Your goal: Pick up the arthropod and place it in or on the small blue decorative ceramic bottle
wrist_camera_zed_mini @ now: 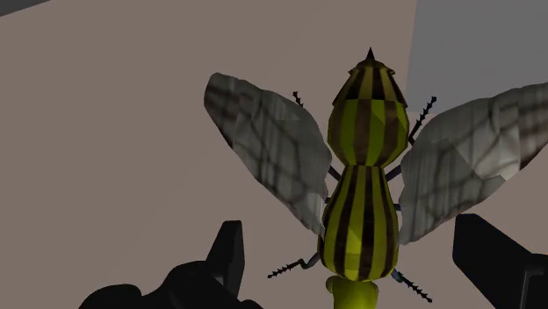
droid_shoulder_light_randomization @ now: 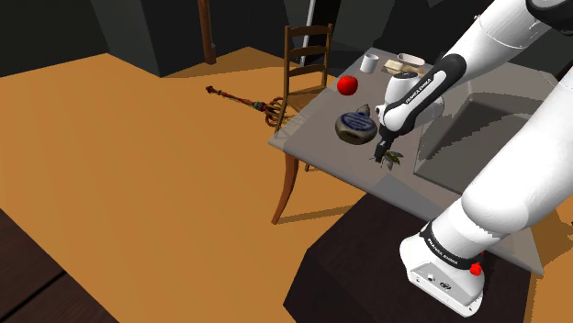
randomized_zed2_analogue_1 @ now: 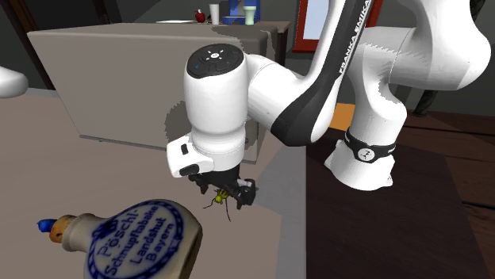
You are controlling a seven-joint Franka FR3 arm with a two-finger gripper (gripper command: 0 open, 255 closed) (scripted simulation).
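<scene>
Yellow and black stripes mark the wasp, which lies with its veined grey wings spread on the grey table, near the flat blue-and-white bottle that rests on its side with a cork in its neck. The black gripper hangs low right over the insect, released, its fingers parted on either side of the striped body without touching it.
</scene>
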